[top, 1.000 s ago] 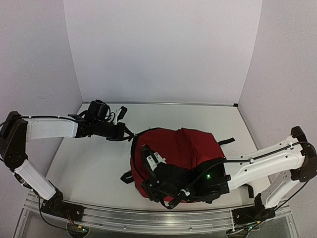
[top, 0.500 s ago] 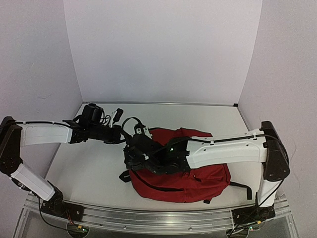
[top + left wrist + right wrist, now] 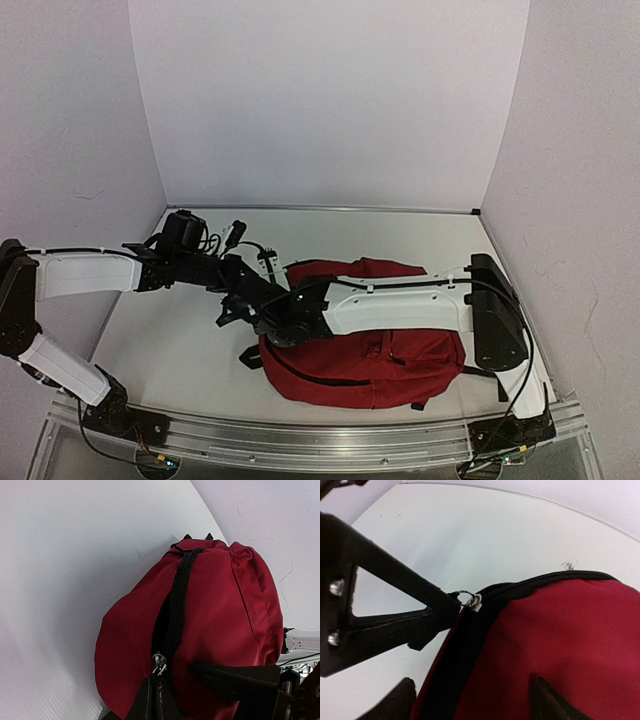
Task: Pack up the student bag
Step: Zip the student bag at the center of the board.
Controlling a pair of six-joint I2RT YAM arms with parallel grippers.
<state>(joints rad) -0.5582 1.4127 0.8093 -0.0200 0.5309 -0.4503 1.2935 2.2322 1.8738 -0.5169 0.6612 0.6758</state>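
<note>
White walls (image 3: 320, 100), white table (image 3: 175, 335), dark red student bag (image 3: 390, 360) lying flat

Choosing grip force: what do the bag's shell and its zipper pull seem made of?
Student bag: matte woven fabric, likely nylon or polyester, given the fine weave and soft folds. Zipper pull: looks like shiny silvery metal, since it glints.

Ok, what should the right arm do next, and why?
Probably close the right gripper on the edge of the student bag beside the zipper pull. Its jaws stand open astride that edge, the zipper looks shut, and the left gripper is shut on the pull.
</note>
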